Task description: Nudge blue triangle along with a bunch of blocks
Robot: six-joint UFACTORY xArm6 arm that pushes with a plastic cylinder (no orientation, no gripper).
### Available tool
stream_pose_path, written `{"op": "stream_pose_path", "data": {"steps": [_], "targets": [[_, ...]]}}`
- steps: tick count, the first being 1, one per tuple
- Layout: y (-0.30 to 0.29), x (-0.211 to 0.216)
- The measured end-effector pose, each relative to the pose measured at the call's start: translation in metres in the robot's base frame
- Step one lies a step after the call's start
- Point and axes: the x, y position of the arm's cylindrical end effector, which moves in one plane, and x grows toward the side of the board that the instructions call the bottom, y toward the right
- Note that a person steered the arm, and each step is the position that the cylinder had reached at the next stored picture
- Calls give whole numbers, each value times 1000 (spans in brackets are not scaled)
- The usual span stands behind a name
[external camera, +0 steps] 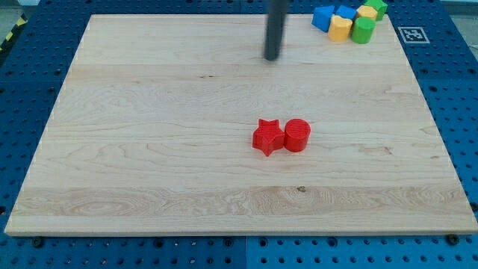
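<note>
No brand or readable writing is showing anywhere; the only marking is a black-and-white square tag [411,34] sitting just off the wooden board [149,149] beside its top right corner, its pattern too small to decode. There is no pincer on this arm, only a dark rod whose upper part is running out of the view's top. My tip [272,58] is moving near the board's top edge, left of the cluster and well apart from it. The blue triangle [323,17] is lying at the top right corner, touching a second blue block [345,11], whose shape is hard to make out. Crowding against them are a yellow block [340,28], another yellow block [367,13], a green cylinder [363,30] and a green block [379,7] partly cut off at the view's top. Near the board's centre, a red star [267,137] and red cylinder [296,135] are touching.
</note>
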Motion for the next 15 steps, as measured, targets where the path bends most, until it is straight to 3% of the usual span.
{"op": "stream_pose_path", "data": {"steps": [1,2,9,15], "targets": [[-36,-81],[-37,-91],[88,-92],[126,-92]]}}
